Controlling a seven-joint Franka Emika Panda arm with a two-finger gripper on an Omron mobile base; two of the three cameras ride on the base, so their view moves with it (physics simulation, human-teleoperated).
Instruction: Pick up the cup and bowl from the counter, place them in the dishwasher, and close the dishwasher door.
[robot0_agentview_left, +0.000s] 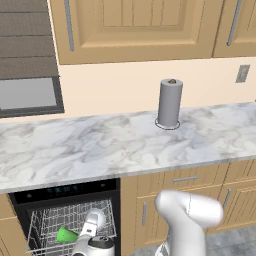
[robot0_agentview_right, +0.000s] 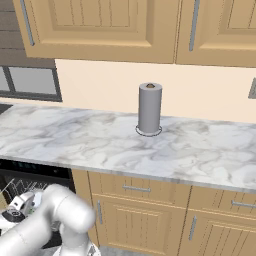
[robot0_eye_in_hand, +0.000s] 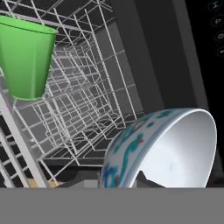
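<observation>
While the arm reaches down into the open dishwasher (robot0_agentview_left: 65, 192) in the left base view, the cup (robot0_agentview_left: 65, 235) lies tipped in the white rack (robot0_agentview_left: 50, 220), just left of the wrist; a paper-towel roll (robot0_agentview_left: 170, 103) stands on the bench (robot0_agentview_left: 125, 145). From the right base view, the arm bends low beside the dishwasher. Seen from the hand, the bowl (robot0_eye_in_hand: 170, 148) sits tilted right at the jaws (robot0_eye_in_hand: 111, 180), hiding their tips, so I cannot tell their opening; the cup hangs upper left inside the rack.

I observe a home kitchen: long white grey-veined marble counter (robot0_agentview_left: 125, 145), tan wooden cabinets (robot0_agentview_right: 135, 30), black built-in dishwasher (robot0_agentview_left: 65, 192), grey paper-towel cylinder (robot0_agentview_left: 170, 102).
</observation>
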